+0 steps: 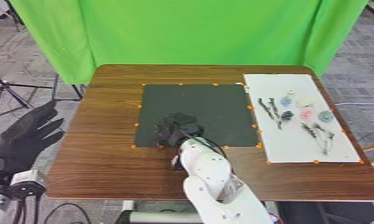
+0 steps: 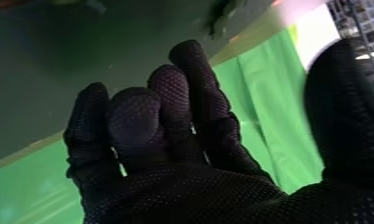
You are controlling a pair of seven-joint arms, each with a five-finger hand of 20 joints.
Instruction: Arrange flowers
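Green curtain (image 1: 201, 35), head view with flowers (image 1: 306, 115), wrist view with right robot hand (image 1: 177, 128) partly curled, empty

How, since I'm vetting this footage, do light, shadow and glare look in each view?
Head view: fairly even light on the table, right hand merging into the dark mat. Right wrist view: that hand mostly in shadow against the brighter green curtain, a washed-out pale patch beyond.

The right hand (image 1: 177, 129) obstructs the near left of the dark mat (image 1: 197, 100); beyond, passage seems possible beside the flowers (image 1: 306, 115).
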